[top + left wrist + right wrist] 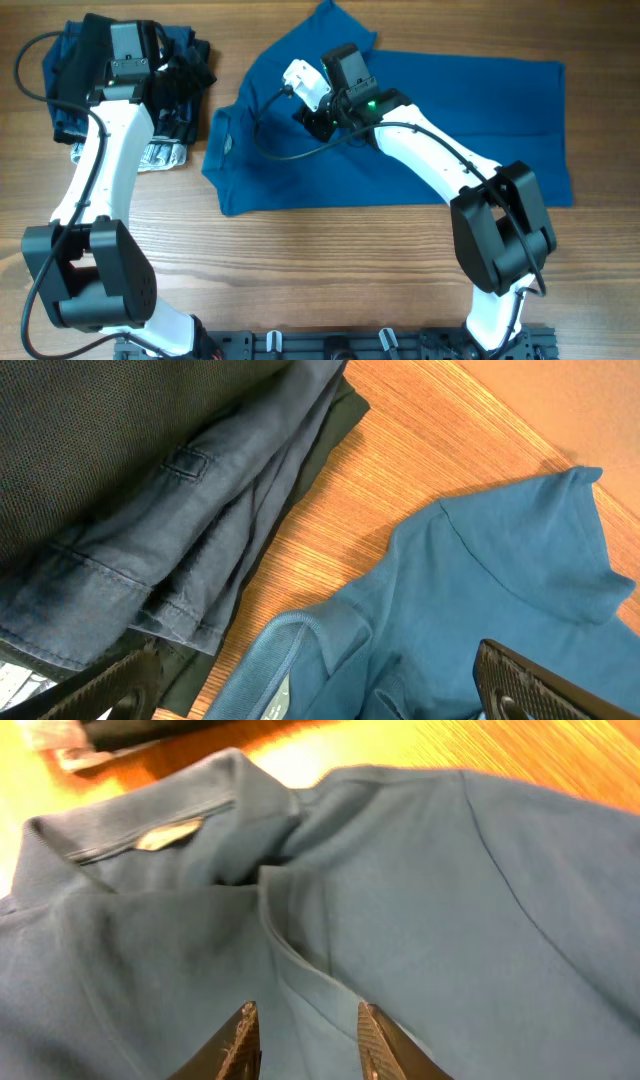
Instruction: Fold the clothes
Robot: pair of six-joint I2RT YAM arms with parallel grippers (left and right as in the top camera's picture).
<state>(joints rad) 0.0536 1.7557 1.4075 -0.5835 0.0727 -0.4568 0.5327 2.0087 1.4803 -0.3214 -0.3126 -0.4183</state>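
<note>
The right tool (pixel 305 1042) hangs low over the blue T-shirt (pixel 480 130). Its jaws are a modest way apart and, as far as the wrist view lets me judge, no cloth is pinched between them. The T-shirt lies spread on the bench (pixel 330 280), directly under this tool and ahead of it. The neck label (pixel 168 837) is further ahead and off to its left. A raised fabric edge (pixel 300 970) runs from just in front of the fingertips up toward the neck.

To fold well, I would ease the tool forward so that edge sits squarely between the jaws. Close fully before lifting, and raise the cloth only enough to clear the layer below. A shallow pinch would likely slip or drag wrinkles.

The left tool (pixel 315 688) is spread wide and empty. It sits over the stack of folded garments (pixel 150 490), with the shirt's collar off to its side, not yet placed to pin the collar.
</note>
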